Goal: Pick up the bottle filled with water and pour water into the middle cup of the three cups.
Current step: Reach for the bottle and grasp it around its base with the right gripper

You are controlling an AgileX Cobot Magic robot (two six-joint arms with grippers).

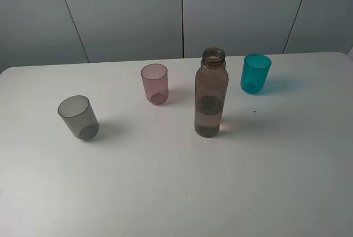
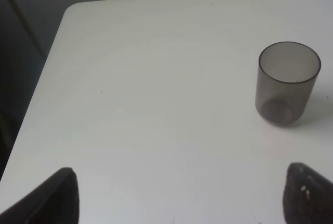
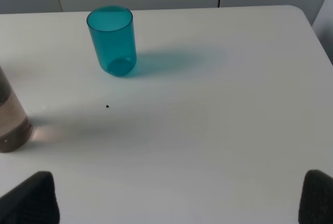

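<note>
The smoky brown bottle stands upright and uncapped on the white table, with water in its lower part. Its base also shows in the right wrist view. The pink middle cup stands upright to the bottle's left and a little farther back. The smoky grey cup stands at the left and shows in the left wrist view. The teal cup stands at the right and shows in the right wrist view. My left gripper and right gripper are open and empty, both out of the exterior view.
The white table has a rounded far left corner in the left wrist view and a far right corner in the right wrist view. A small dark speck lies on the table near the teal cup.
</note>
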